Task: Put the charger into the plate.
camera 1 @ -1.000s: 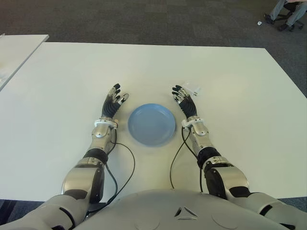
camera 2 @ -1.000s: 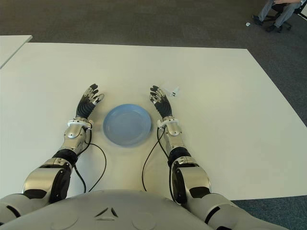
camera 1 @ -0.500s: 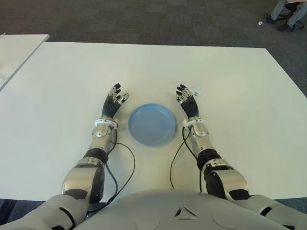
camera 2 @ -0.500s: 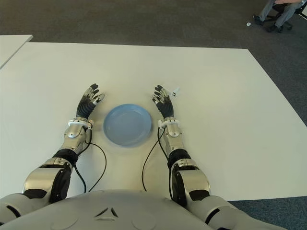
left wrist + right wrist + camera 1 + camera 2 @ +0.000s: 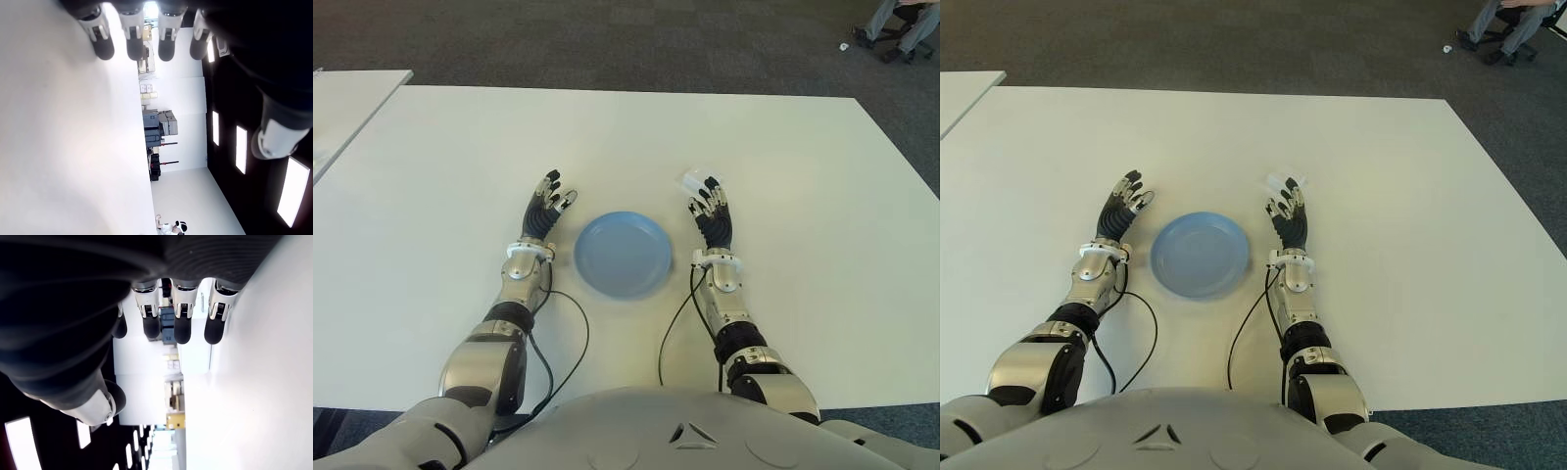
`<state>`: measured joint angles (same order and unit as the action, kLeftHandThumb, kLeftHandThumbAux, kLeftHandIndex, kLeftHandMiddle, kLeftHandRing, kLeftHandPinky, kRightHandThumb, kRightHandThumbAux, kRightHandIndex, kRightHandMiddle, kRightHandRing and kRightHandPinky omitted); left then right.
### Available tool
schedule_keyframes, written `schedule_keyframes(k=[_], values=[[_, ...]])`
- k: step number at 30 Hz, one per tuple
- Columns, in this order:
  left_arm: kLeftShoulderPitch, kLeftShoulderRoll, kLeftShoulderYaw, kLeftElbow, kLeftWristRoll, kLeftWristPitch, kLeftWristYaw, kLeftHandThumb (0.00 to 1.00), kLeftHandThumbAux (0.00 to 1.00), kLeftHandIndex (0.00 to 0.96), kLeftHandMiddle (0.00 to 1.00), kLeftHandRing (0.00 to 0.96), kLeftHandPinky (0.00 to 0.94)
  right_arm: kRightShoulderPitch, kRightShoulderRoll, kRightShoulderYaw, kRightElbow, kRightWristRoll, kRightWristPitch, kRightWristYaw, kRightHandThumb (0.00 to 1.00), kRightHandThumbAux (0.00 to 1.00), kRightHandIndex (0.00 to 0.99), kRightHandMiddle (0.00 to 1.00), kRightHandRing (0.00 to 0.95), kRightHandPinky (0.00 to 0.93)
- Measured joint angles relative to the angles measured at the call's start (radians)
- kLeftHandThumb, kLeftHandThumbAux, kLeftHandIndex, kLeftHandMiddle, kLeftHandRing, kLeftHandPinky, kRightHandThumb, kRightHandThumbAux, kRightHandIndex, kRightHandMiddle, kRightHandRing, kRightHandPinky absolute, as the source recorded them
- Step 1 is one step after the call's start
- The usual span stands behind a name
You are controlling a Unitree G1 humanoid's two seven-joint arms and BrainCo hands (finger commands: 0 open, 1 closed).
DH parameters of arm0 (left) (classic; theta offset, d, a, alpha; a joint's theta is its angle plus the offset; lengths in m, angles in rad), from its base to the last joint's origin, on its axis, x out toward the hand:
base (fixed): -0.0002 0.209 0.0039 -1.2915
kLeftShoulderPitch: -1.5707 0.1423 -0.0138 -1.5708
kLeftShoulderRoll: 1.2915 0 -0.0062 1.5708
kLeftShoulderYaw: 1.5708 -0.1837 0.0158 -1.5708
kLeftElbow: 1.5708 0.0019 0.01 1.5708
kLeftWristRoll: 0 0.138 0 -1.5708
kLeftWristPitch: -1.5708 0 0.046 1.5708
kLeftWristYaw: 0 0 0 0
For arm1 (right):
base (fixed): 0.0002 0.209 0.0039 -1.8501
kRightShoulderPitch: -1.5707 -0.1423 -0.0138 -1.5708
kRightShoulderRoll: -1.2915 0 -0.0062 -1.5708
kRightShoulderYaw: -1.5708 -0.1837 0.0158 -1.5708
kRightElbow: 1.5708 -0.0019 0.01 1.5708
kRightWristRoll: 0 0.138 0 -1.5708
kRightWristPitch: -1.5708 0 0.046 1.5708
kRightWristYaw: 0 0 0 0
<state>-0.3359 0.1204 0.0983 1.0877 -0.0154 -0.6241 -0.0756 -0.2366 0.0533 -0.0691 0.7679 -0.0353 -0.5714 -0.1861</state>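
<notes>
The small white plastic charger (image 5: 691, 180) sits just right of centre in the left eye view, on the white table (image 5: 803, 196), peeking out just beyond the fingertips of the right hand (image 5: 713, 213) and partly hidden by them. It looks light, rigid and smooth, so I judge it could skid or tip if nudged; a pinch across its 2 flat sides between thumb and forefinger seems the surest hold. Whether a cable trails from it I cannot tell. The right hand holds nothing, its 4 fingers straight and slightly fanned and the thumb apart in its wrist view. The round blue plate (image 5: 623, 254) lies near it toward the middle of the frame, empty. Left of the plate shows the left hand (image 5: 544, 213), fingers likewise extended and loosely spread, holding nothing.
</notes>
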Motion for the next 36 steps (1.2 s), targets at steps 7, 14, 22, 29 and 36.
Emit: schedule_keyframes(k=[7, 14, 22, 29, 36], values=[[0.000, 0.000, 0.000, -0.001, 0.000, 0.001, 0.000, 0.000, 0.552, 0.000, 0.050, 0.047, 0.064, 0.004, 0.005, -0.014, -0.031, -0.030, -0.108, -0.095, 0.428, 0.740, 0.147, 0.134, 0.136, 0.207], [-0.003, -0.001, 0.000, 0.003, 0.000, 0.002, 0.000, 0.000, 0.550, 0.000, 0.053, 0.051, 0.066, -0.051, -0.030, -0.014, -0.047, -0.241, -0.239, -0.336, 0.578, 0.726, 0.150, 0.141, 0.142, 0.200], [-0.017, -0.002, 0.000, 0.019, 0.000, 0.001, 0.000, 0.000, 0.542, 0.000, 0.049, 0.047, 0.061, -0.138, -0.132, -0.008, -0.047, -0.343, -0.185, -0.411, 0.542, 0.680, 0.110, 0.118, 0.127, 0.186], [-0.024, -0.004, 0.000, 0.028, 0.000, 0.001, 0.000, 0.000, 0.535, 0.000, 0.044, 0.043, 0.060, -0.250, -0.244, 0.019, 0.033, -0.402, -0.139, -0.450, 0.529, 0.627, 0.090, 0.122, 0.132, 0.181], [-0.036, -0.010, 0.000, 0.040, 0.000, 0.001, 0.002, 0.000, 0.542, 0.000, 0.041, 0.041, 0.058, -0.380, -0.331, 0.077, 0.165, -0.471, -0.129, -0.506, 0.517, 0.603, 0.086, 0.151, 0.156, 0.179]])
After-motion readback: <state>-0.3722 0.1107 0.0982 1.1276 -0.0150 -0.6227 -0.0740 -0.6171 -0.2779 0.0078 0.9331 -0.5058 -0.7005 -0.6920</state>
